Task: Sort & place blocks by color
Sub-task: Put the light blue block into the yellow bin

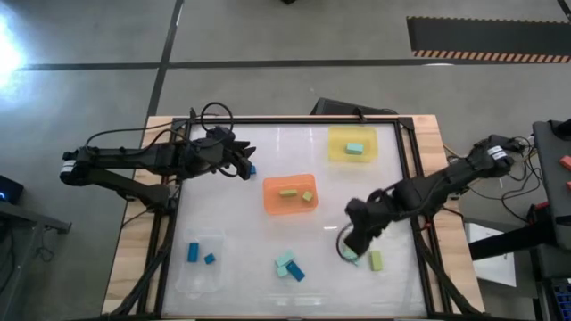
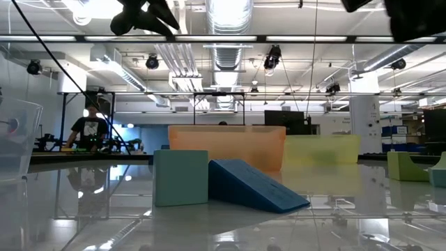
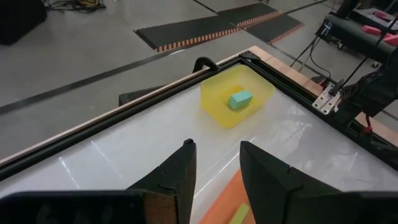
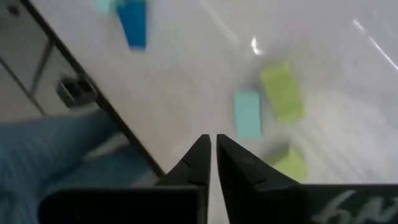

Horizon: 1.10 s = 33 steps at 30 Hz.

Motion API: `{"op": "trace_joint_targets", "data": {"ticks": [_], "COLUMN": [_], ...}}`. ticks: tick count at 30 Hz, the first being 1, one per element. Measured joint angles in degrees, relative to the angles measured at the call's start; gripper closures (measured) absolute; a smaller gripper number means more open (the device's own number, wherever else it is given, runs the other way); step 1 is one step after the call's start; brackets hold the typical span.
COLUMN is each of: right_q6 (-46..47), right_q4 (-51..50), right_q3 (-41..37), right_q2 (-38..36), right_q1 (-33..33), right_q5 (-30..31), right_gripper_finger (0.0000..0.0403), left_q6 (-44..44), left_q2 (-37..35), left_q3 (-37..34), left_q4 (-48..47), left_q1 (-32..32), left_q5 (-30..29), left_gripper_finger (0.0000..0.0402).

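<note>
My right gripper (image 1: 348,251) (image 4: 211,138) is shut and empty, well above the table's near right part. Just beyond its tips lie a light teal block (image 4: 247,114) (image 1: 354,258) and a yellow-green block (image 4: 283,92) (image 1: 376,260). My left gripper (image 1: 243,165) (image 3: 214,146) is open and empty at the far left, left of the orange tray. A dark blue block (image 1: 252,168) shows right beside its tips in the high view and is hidden in the left wrist view. Two teal blocks (image 1: 285,263) and a dark blue block (image 1: 296,273) (image 2: 254,187) lie together near the front edge.
The orange tray (image 1: 270,203) at the middle holds two yellow-green blocks (image 1: 287,191). The yellow tray (image 1: 337,153) at the far right holds one teal block (image 1: 355,149). The clear tray (image 1: 201,272) at the near left holds two dark blue blocks (image 1: 193,251). A black frame (image 1: 412,178) borders the table.
</note>
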Motion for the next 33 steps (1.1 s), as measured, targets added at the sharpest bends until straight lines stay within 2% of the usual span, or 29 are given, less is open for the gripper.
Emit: {"op": "trace_joint_targets", "data": {"ticks": [3,6,11,14,20,24,27,33], "right_q6": [1.6,3.0,4.5,4.8,4.7,4.5,4.3,2.7], "right_q4": [-0.2,-0.1,0.0,0.1,0.2,1.7,2.6,4.3], "right_q3": [-0.6,-0.7,-0.7,-0.7,-0.8,-0.8,-0.8,-0.8], "right_q2": [2.7,6.5,14.7,18.5,24.3,26.7,28.0,29.8], "right_q1": [3.4,5.0,6.0,6.0,6.0,6.0,5.9,5.7], "right_q5": [-0.8,-0.6,-0.3,-2.7,-5.8,-6.0,-6.0,-6.1], "right_gripper_finger": [0.0357,0.0310,0.0232,0.0193,0.0134,0.0121,0.0125,0.0184], "left_q6": [0.1,0.1,1.6,1.6,1.7,1.7,1.7,1.7], "left_q2": [0.0,0.0,0.0,0.0,0.0,0.0,0.0,0.0], "left_q3": [0.0,0.0,0.0,0.0,0.0,0.0,0.0,0.0], "left_q4": [0.0,0.0,0.0,0.0,0.0,0.0,-0.1,-0.1], "left_q1": [0.0,0.0,0.0,0.0,0.0,0.0,0.0,0.0], "left_q5": [0.0,0.0,0.0,0.0,0.0,0.1,0.1,0.1], "left_gripper_finger": [0.0295,0.0295,0.0295,0.0295,0.0295,0.0295,0.0295,0.0295]}}
